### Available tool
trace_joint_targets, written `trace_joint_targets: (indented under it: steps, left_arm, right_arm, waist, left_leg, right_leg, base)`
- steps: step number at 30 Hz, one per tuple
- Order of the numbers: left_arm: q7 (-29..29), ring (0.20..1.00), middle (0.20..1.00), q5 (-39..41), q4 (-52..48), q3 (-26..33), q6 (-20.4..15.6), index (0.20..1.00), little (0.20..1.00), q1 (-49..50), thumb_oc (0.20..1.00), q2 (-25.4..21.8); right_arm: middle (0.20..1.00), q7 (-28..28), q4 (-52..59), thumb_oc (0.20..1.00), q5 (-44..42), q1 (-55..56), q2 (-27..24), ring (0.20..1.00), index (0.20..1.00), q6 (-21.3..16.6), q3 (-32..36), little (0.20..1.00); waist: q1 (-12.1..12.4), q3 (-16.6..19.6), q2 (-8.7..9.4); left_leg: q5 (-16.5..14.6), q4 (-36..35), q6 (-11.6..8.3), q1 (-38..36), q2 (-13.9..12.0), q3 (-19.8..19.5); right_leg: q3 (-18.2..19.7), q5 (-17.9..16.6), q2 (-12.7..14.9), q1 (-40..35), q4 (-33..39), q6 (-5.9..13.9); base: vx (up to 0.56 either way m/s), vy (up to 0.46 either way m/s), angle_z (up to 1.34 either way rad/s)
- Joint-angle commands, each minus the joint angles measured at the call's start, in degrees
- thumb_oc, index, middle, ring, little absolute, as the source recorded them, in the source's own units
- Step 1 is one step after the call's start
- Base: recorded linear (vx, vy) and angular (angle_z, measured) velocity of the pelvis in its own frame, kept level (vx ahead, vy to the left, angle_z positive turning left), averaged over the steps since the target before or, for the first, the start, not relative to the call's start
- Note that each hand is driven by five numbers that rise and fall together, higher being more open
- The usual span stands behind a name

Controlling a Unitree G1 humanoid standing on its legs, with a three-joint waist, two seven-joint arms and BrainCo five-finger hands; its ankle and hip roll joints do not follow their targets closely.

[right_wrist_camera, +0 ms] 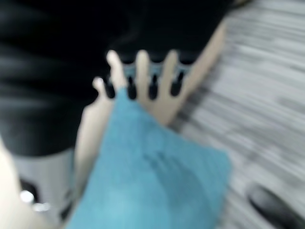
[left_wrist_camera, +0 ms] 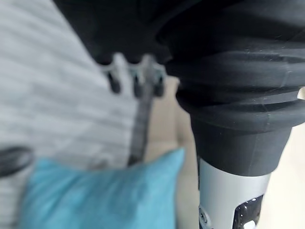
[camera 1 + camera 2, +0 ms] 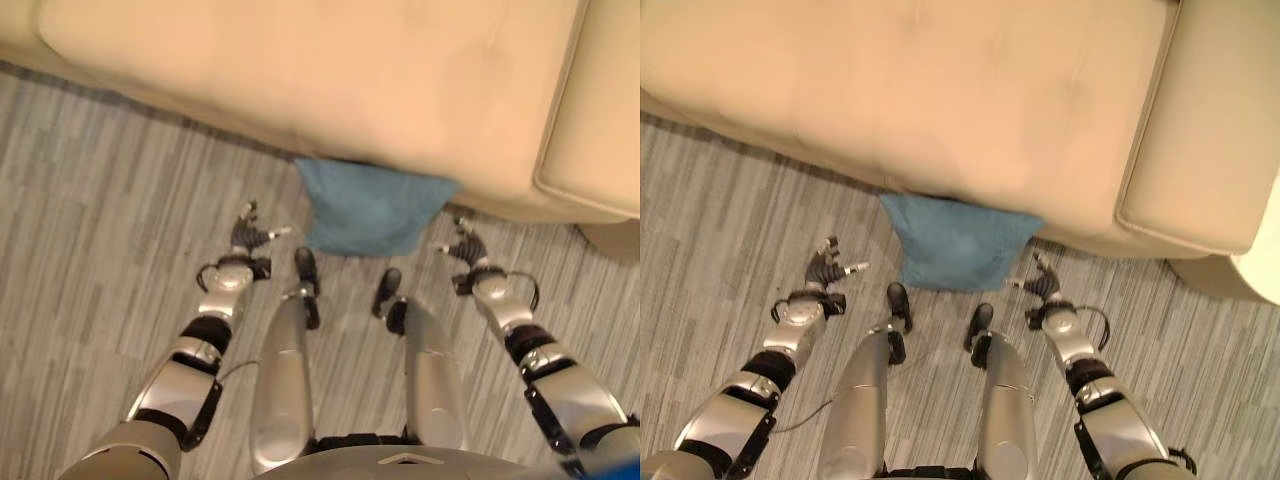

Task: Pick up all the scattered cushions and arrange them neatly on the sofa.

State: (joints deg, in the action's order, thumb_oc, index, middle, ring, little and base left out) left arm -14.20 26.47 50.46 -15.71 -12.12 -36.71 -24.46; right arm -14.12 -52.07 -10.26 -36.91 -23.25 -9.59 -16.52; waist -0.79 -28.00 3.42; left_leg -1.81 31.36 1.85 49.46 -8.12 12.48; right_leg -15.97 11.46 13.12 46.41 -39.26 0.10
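A blue cushion (image 3: 372, 210) lies on the floor with its far edge against the front of the beige sofa (image 3: 300, 70). My left hand (image 3: 250, 238) hovers just left of the cushion, fingers spread and holding nothing. My right hand (image 3: 462, 248) is close to the cushion's right corner, also open and apart from it. In the left wrist view the fingers (image 2: 136, 78) reach out straight, with the cushion (image 2: 105, 200) beside them. In the right wrist view the fingers (image 1: 143, 71) are straight too, just past the cushion's (image 1: 152, 181) edge.
The sofa's seat spans the far side, with its padded armrest (image 3: 595, 120) at the right. Grey plank-patterned floor (image 3: 100, 220) stretches out on my left. A pale object (image 3: 1265, 265) shows at the right edge past the armrest.
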Motion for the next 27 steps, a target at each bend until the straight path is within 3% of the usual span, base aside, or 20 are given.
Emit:
trace_joint_targets:
  steps: [1, 3, 10, 12, 13, 19, 27]
  left_arm:
    - [-1.9, 1.000, 1.000, 1.6, -1.7, -0.6, -2.6, 1.000, 1.000, 3.9, 1.000, 1.8]
    - [-3.3, 1.000, 1.000, 2.2, -2.2, -0.1, -2.4, 1.000, 1.000, 1.0, 1.000, 0.6]
    - [-4.4, 1.000, 1.000, 4.1, -3.2, 0.3, -2.2, 1.000, 1.000, -1.9, 1.000, 0.1]
    - [-4.4, 1.000, 1.000, 4.1, -3.2, 0.3, -2.2, 1.000, 1.000, -1.9, 1.000, 0.1]
    - [-5.3, 1.000, 1.000, 5.3, -4.5, 0.1, -2.7, 1.000, 1.000, -3.8, 1.000, -0.9]
    - [-6.3, 1.000, 1.000, 6.1, -4.2, -1.1, -2.6, 1.000, 1.000, -8.6, 1.000, -2.6]
    - [-7.8, 1.000, 1.000, 6.9, -8.1, -4.8, -3.2, 1.000, 1.000, -17.6, 1.000, -6.8]
  right_arm:
    - [1.000, -3.2, 1.1, 1.000, 0.5, 5.9, -2.5, 1.000, 1.000, -1.3, 0.3, 1.000]
    - [1.000, -5.1, 3.6, 1.000, 0.3, 3.7, -4.7, 1.000, 1.000, -1.4, 2.3, 1.000]
    - [1.000, -7.4, 6.3, 1.000, 0.4, 3.4, -6.7, 1.000, 1.000, -1.6, 4.4, 1.000]
    - [1.000, -7.4, 6.3, 1.000, 0.4, 3.4, -6.7, 1.000, 1.000, -1.6, 4.4, 1.000]
    - [1.000, -7.8, 7.6, 1.000, 0.1, 2.5, -7.8, 1.000, 1.000, -1.9, 4.1, 1.000]
    - [1.000, -8.0, 9.2, 1.000, -1.2, -1.4, -9.4, 1.000, 1.000, -2.4, 2.8, 1.000]
    - [1.000, -7.1, 14.2, 1.000, -4.6, -7.4, -13.8, 1.000, 1.000, -4.1, 0.1, 1.000]
  waist:
    - [-0.3, 6.7, -1.98]
    - [-1.3, 6.0, -2.29]
    - [-2.5, 5.9, -2.76]
    - [-2.5, 6.0, -2.77]
    - [-2.9, 5.4, -2.65]
    - [-3.5, 4.2, -2.06]
    - [-4.3, 1.4, -1.70]
  left_leg:
    - [-2.2, 4.1, -6.78, 0.2, -4.3, -2.8]
    - [-3.6, 9.2, -6.60, 6.3, -5.2, -3.2]
    - [-6.1, 17.0, -6.15, 17.4, -5.9, -4.7]
    - [-6.1, 17.1, -6.15, 17.5, -5.9, -4.7]
    - [-7.0, 19.3, -5.54, 21.4, -6.1, -5.2]
    - [-7.7, 22.7, -4.62, 27.9, -6.9, -5.8]
    - [-8.9, 30.1, -3.23, 37.5, -7.6, -7.0]
  right_leg:
    - [0.9, -5.7, 0.9, -1.1, 6.4, 6.41]
    - [2.3, -4.4, 1.3, 5.5, 1.0, 5.96]
    - [4.0, -2.3, 1.2, 17.2, -6.7, 4.98]
    - [4.0, -2.3, 1.2, 17.3, -6.7, 4.98]
    - [4.8, -2.4, 0.8, 22.0, -9.1, 4.92]
    - [6.5, -3.3, 0.2, 28.9, -11.5, 5.40]
    - [9.6, -3.0, 0.1, 39.9, -18.0, 4.50]
  base:
    - [-0.02, 0.020, -0.13]
    - [-0.01, 0.043, -0.10]
    - [0.03, 0.021, -0.11]
    - [0.03, 0.020, -0.09]
    - [0.04, 0.037, -0.03]
    - [0.03, 0.028, -0.10]
    - [0.02, 0.039, -0.10]
